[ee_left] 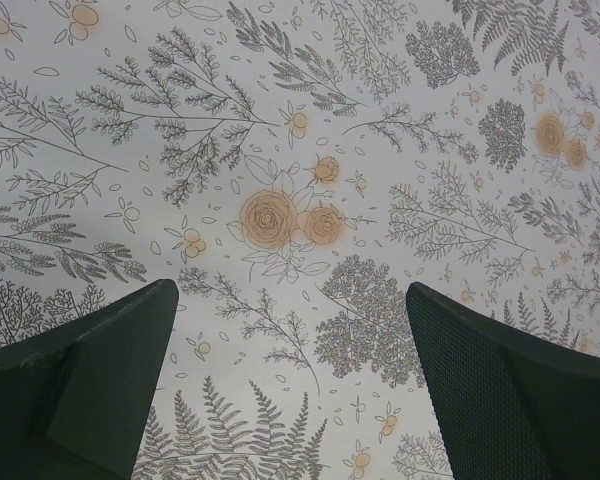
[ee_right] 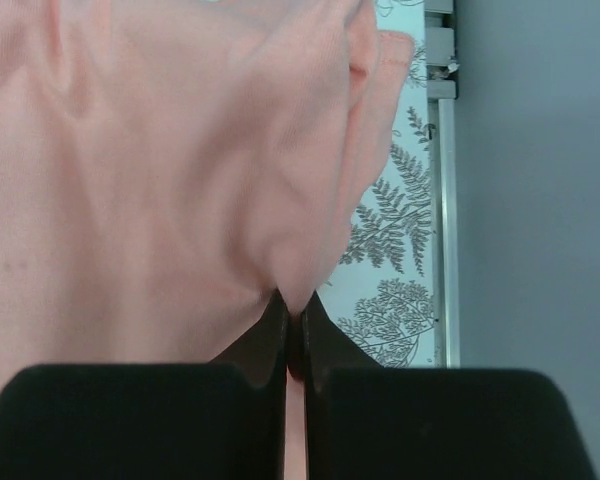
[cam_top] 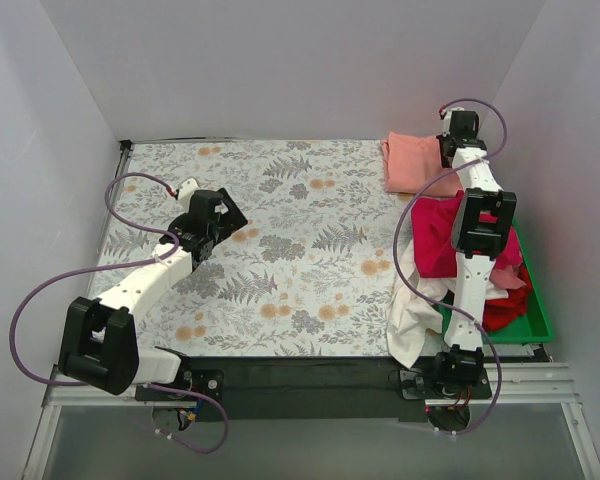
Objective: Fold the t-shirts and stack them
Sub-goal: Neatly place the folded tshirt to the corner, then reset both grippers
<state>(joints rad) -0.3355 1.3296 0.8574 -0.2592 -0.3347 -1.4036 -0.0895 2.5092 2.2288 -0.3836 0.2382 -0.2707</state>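
Note:
A folded salmon-pink t-shirt (cam_top: 414, 160) lies at the far right of the table. My right gripper (cam_top: 448, 150) is at its right edge, shut on a pinch of the salmon-pink cloth (ee_right: 180, 170); the gripper (ee_right: 293, 310) has its jaws pressed together on the fold. A magenta t-shirt (cam_top: 436, 238), a white one (cam_top: 412, 315) and a red one (cam_top: 505, 305) lie heaped at the right, partly under the right arm. My left gripper (cam_top: 230, 217) is open and empty over the bare floral cloth; its gripper (ee_left: 292, 340) shows wide-spread fingers (ee_left: 500, 380).
A green plastic tray (cam_top: 535, 310) holds part of the heap at the right edge. The floral tablecloth (cam_top: 300, 250) covers the table. White walls close in on the left, back and right. A metal rail (ee_right: 445, 200) runs along the table's edge.

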